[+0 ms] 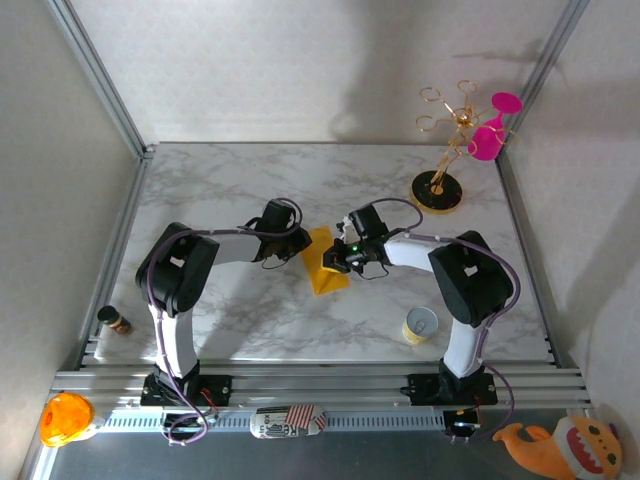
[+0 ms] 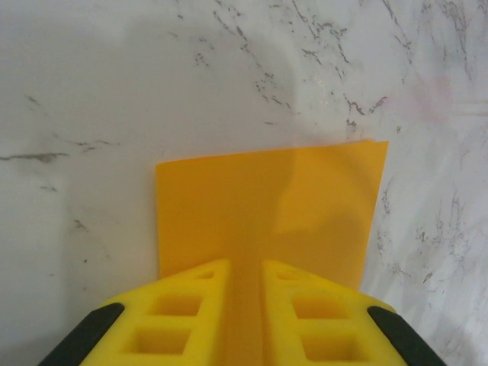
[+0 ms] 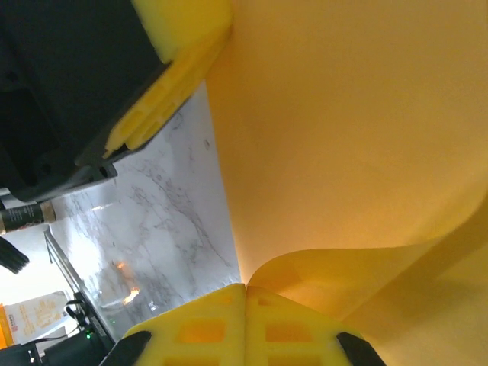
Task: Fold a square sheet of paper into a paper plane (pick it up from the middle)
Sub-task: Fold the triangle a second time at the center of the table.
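Observation:
The square sheet of paper [image 1: 325,265], matte yellow-orange, is at the middle of the marble table between both grippers. My left gripper [image 1: 300,247] is at its left edge. In the left wrist view the paper [image 2: 267,198] spreads ahead of the left gripper [image 2: 245,267], whose jaws stand nearly together with orange paper in the narrow gap. My right gripper [image 1: 337,262] is on the sheet's right side. In the right wrist view the right gripper [image 3: 245,288] is shut on a curled-up flap of the paper [image 3: 343,114], and the left fingers [image 3: 171,76] touch its far edge.
A gold stand with a pink glass [image 1: 455,150] is at the back right. A tin can [image 1: 420,325] stands near the right arm's base and a small brown bottle [image 1: 115,320] at the front left edge. An orange toy [image 1: 65,418] and a plush [image 1: 565,445] lie beyond the front rail.

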